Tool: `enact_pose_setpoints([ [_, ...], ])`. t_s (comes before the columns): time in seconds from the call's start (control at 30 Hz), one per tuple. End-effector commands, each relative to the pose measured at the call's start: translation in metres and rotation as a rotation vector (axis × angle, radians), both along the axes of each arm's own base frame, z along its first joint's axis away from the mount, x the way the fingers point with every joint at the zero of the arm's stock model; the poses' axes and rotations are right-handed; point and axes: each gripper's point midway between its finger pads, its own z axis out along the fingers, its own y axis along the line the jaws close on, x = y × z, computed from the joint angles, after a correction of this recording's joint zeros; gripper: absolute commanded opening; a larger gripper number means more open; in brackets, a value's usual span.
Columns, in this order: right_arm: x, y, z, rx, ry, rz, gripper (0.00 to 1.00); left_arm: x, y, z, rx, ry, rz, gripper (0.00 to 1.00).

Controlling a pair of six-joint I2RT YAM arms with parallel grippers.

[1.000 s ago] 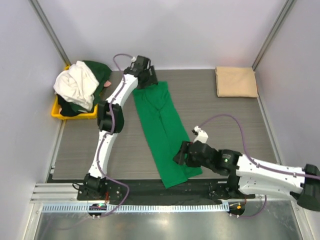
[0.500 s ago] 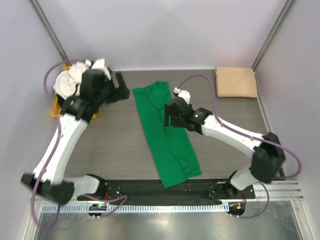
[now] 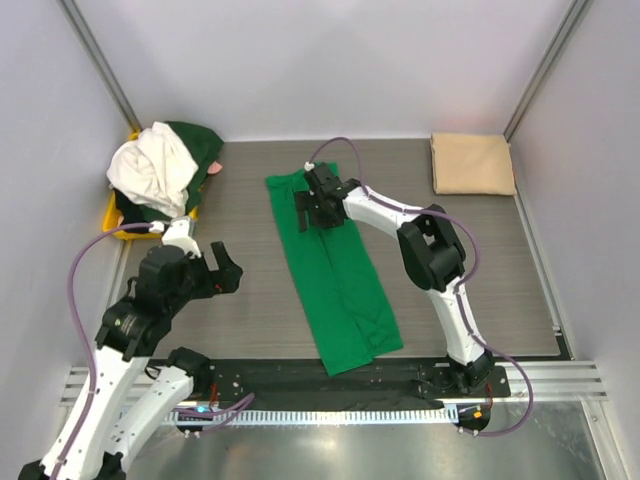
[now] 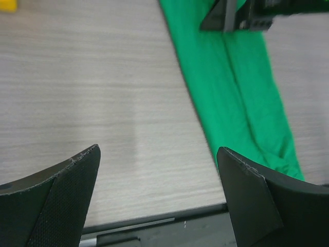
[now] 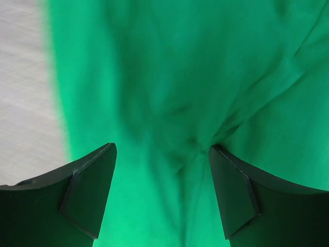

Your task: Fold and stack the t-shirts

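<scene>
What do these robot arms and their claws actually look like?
The left arm and right arm both have white shells with black joints, and a purple cable loops along each. The left claw and right claw are black, each with two flat wedge-shaped fingers.

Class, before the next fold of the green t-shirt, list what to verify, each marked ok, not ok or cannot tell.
1. Bright green t-shirt lies flat in a long strip: ok.
2. Right gripper open above its far end: ok.
3. Left gripper open and empty: ok.
4. Left gripper over the shirt: not ok, over bare table.
5. Tan t-shirt folded, apart at the far right corner: ok.
6. Right fingers touching cloth: cannot tell.
</scene>
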Motion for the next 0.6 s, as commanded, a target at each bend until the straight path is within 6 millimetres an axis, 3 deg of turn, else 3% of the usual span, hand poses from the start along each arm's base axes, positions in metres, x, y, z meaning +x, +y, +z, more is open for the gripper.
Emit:
enact_pose_setpoints([
  [0.0, 0.021, -0.008, -0.012, 0.042, 0.050, -0.006, 0.79, 0.013, 0.004, 0.023, -0.021, -0.132, 0.041, 0.96],
  [0.03, 0.034, -0.014, -0.013, 0.051, 0.045, -0.027, 0.79, 0.013, 0.007, 0.024, -0.011, -0.134, 0.051, 0.96],
  [0.07, 0.037, -0.019, -0.036, 0.032, 0.079, -0.041, 0.78, 0.014, 0.009, 0.022, -0.001, -0.127, 0.058, 0.96],
  [0.13, 0.055, -0.030, -0.043, 0.037, 0.076, -0.071, 0.78, 0.015, 0.008, 0.020, 0.003, -0.117, 0.056, 0.96],
  [0.17, 0.059, -0.036, -0.058, 0.022, 0.093, -0.085, 0.78, 0.017, 0.008, 0.018, 0.011, -0.104, 0.061, 0.95],
  [0.23, 0.075, -0.043, -0.062, 0.027, 0.081, -0.126, 0.78, 0.018, 0.009, 0.015, 0.022, -0.085, 0.065, 0.94],
  [0.3, 0.091, -0.065, -0.078, 0.002, 0.085, -0.197, 0.78, 0.018, 0.008, 0.013, 0.026, -0.074, 0.062, 0.94],
  [0.47, 0.139, -0.115, -0.077, -0.007, 0.020, -0.415, 0.79, 0.020, 0.010, 0.014, 0.023, -0.074, 0.072, 0.93],
  [0.57, 0.156, -0.122, -0.075, 0.018, -0.009, -0.462, 0.78, 0.021, 0.012, 0.014, 0.019, -0.075, 0.076, 0.93],
])
